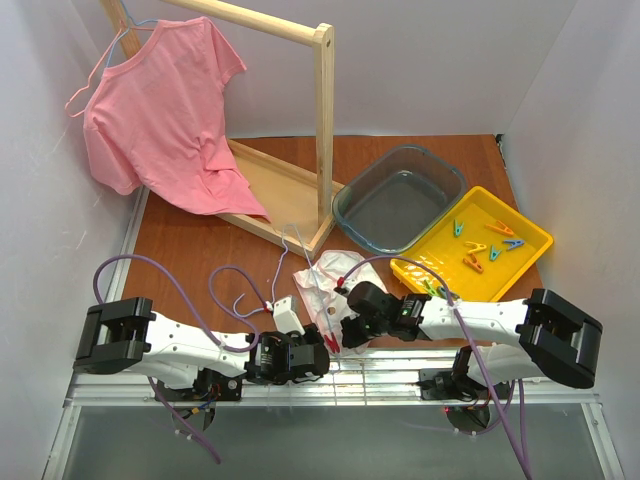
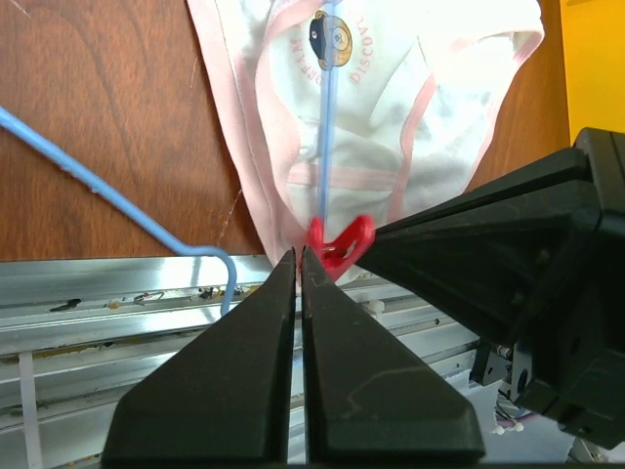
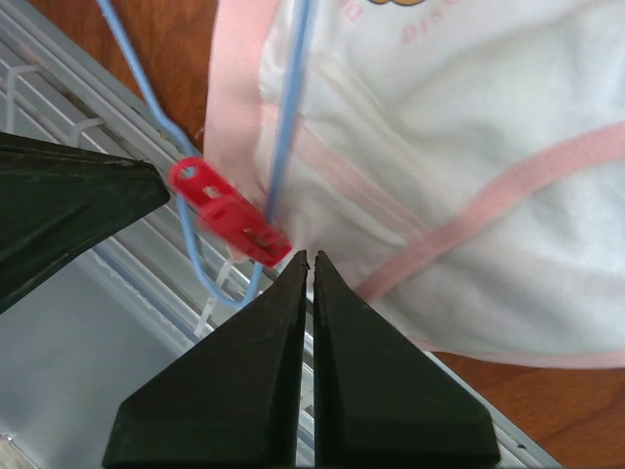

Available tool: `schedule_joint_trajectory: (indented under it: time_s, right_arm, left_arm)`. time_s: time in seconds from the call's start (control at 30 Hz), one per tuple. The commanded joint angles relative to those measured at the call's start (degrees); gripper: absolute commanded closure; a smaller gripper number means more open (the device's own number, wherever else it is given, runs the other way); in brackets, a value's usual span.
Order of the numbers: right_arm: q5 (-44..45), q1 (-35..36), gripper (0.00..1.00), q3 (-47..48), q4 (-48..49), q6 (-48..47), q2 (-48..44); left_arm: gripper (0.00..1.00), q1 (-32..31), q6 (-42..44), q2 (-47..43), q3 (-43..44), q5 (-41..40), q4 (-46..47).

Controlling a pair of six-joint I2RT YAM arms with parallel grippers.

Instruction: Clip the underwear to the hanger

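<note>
Soft, light underwear point(image 1: 325, 282) is lying at six o'clock on the surface point(image 1: 190, 250) under the stiff hanger point(image 2: 98, 186). Left pincer point(image 2: 299, 256) and right pincer point(image 3: 310, 259) are sitting closed, empty-looking; the pink trim point(image 3: 234, 98) is likely offering firmest hold.

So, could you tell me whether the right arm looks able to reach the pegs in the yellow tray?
Probably yes: the pegs lie uncovered in the yellow tray, close beside that arm, with nothing over them. Its end effector, at the underwear, would have to swing back.
</note>
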Motion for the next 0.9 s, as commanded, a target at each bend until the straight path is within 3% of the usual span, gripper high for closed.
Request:
schedule_joint_trajectory:
  time_s: [0.0, 0.3, 0.43, 0.57, 0.7, 0.87]
  right_arm:
    - [-1.73, 0.97, 0.99, 0.04, 3.18, 0.91, 1.06]
    - [-0.68, 1.59, 0.99, 0.39, 3.19, 2.05, 0.63]
    - [5.1, 1.59, 0.99, 4.17, -2.08, 0.39, -0.61]
    - [8.37, 1.24, 0.99, 6.98, -5.42, -0.85, -1.4]
    - [11.27, 0.62, 0.98, 10.67, -9.71, -2.16, -3.5]
    - [16.55, -4.9, 0.91, 18.76, -16.93, -6.38, -6.67]
  left_arm:
    - [1.0, -0.46, -0.9, -0.46, 0.61, -3.27, -1.05]
    - [1.0, -0.64, 0.24, -0.54, 0.79, -2.65, -0.78]
    - [1.0, -0.55, 0.17, -4.14, 1.14, -3.62, -3.58]
    - [0.96, -0.55, -8.71, -7.91, 3.51, -4.68, -20.27]
    - [0.77, -0.55, -13.19, -13.36, 5.01, -6.34, -30.56]
    - [0.68, -0.55, -18.65, -19.25, 8.87, -9.68, -46.88]
